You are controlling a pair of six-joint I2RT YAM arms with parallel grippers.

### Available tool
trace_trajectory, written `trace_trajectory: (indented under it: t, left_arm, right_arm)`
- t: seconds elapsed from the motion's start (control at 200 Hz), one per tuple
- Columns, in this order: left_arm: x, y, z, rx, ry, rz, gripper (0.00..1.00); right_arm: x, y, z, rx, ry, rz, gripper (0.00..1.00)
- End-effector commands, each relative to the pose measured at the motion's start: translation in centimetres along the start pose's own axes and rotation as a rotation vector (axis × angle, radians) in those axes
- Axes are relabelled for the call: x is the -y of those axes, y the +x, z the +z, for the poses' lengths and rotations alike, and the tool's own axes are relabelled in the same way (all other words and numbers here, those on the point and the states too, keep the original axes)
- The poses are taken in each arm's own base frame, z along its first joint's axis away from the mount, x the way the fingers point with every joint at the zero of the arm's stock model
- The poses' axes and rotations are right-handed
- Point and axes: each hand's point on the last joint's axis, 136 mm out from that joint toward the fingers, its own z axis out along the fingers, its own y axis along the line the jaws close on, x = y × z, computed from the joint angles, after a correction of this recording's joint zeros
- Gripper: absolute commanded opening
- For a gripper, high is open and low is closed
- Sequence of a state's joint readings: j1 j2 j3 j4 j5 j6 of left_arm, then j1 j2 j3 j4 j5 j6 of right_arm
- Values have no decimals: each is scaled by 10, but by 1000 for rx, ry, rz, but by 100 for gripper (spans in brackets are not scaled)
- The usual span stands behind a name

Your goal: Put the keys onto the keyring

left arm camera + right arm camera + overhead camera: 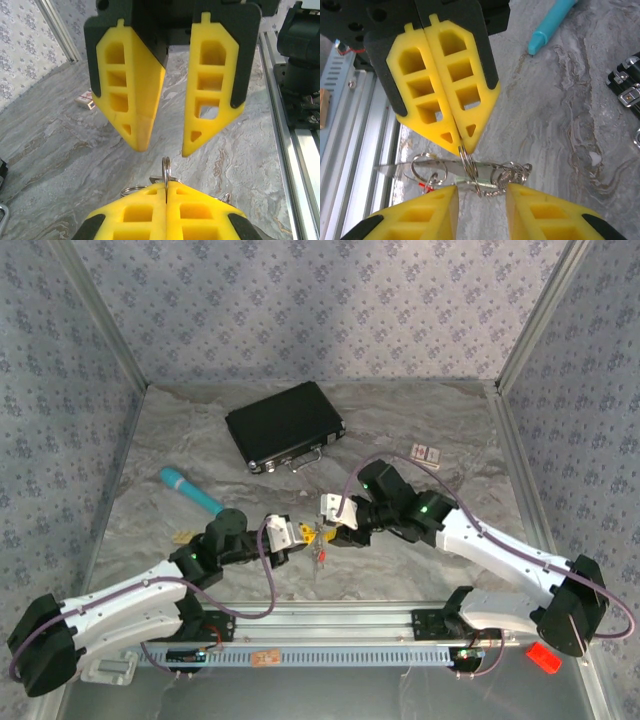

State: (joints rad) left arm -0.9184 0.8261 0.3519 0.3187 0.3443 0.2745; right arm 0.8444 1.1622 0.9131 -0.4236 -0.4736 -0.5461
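My left gripper (166, 192) is shut on the keyring (166, 170), a steel split ring that stands edge on between its yellow fingers (451, 131). From the keyring (470, 162) hang smaller rings, a bit of chain and the keys (400, 169): a silvery blade lies level under it, with a red bit at its left. My right gripper (480, 192) faces the left one, open, one finger on each side of the bunch without touching it. From above, the two grippers (303, 536) (330, 527) meet over the keys (321, 543) near the table's front.
A black case (286, 426) lies at the back centre. A teal pen (190, 491) lies to the left and a small box (427, 452) to the back right. The metal rail (330, 620) runs along the front edge, in front of the grippers.
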Motion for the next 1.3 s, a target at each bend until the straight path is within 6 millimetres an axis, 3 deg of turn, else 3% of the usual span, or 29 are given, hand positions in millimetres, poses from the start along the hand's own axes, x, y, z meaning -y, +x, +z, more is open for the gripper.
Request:
trace_trajectory:
  t: [0.0, 0.185, 0.425, 0.45, 0.505, 0.59, 0.815, 1.034, 1.204, 1.294]
  left_arm:
    - [1, -26, -4, 121, 1, -2, 0]
    - [1, -26, -4, 135, 1, -15, 0]
    - [-3, -24, -4, 133, -23, -29, 0]
    - [-4, -24, -4, 128, -30, -30, 3]
    - [-6, -20, -3, 99, -40, -30, 20]
    - [-5, -14, -3, 36, -30, -9, 22]
    - [-4, -9, -3, -55, -6, 37, 14]
    - [-4, -10, -4, -64, -1, 44, 13]
    - [-2, -11, -5, -67, 11, 49, 0]
    - [-2, -14, -5, -35, 4, 45, 0]
  right_arm:
    - [-2, -12, 1, 78, -15, 27, 31]
    - [0, -11, 5, 84, -22, 37, 27]
    - [0, -13, 6, 90, -33, 37, 0]
    - [0, -14, 6, 87, -34, 35, 0]
    - [0, -13, 6, 71, -35, 31, 0]
    - [0, -13, 5, 30, -30, 5, 0]
    - [-5, -10, 8, -99, -39, -83, 0]
    - [-10, -4, 10, -193, -47, -146, 0]
    - [-14, -14, 7, -151, -54, -147, 0]
    - [-9, -25, 2, -42, -28, -111, 22]
